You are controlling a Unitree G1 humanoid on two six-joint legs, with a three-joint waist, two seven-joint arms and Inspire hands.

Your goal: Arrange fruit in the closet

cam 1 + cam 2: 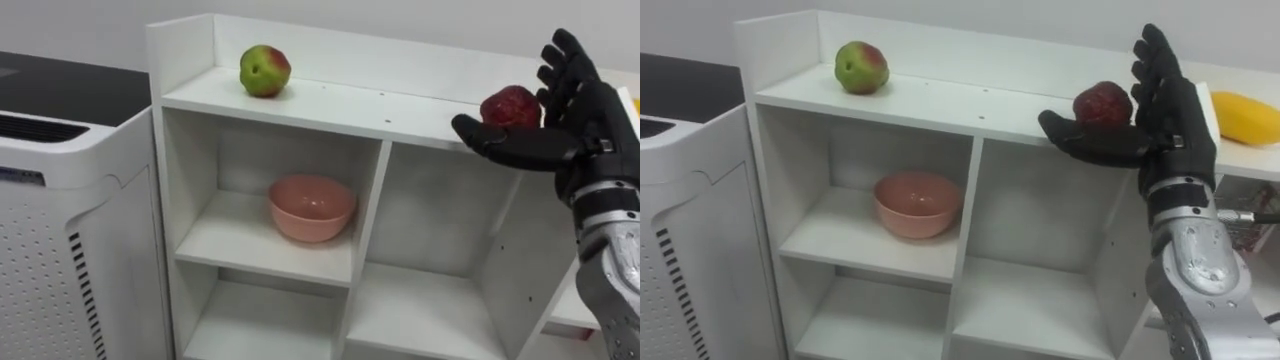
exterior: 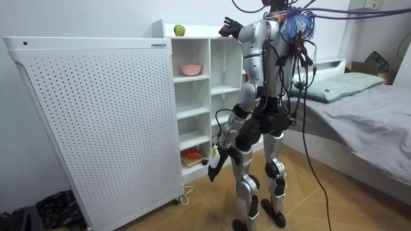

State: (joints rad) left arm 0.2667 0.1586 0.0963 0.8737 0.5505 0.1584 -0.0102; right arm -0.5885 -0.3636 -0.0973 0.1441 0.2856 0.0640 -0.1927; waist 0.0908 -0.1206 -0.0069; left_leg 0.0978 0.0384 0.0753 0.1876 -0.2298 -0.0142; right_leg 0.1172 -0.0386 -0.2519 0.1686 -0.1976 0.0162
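**Here, a red apple meets the shelf top**

High at the frame's right, the right hand [image 1: 572,112] is open around the red apple [image 1: 510,106]. Its fingers stand straight and spread behind the fruit, and its thumb reaches out below it, over the top board of the white shelf unit [image 1: 371,205]. A green apple [image 1: 264,71] sits on that board at upper left. A pink bowl [image 1: 311,207] is in the compartment beneath. In the room view the left hand [image 2: 214,164] hangs low, centre frame.
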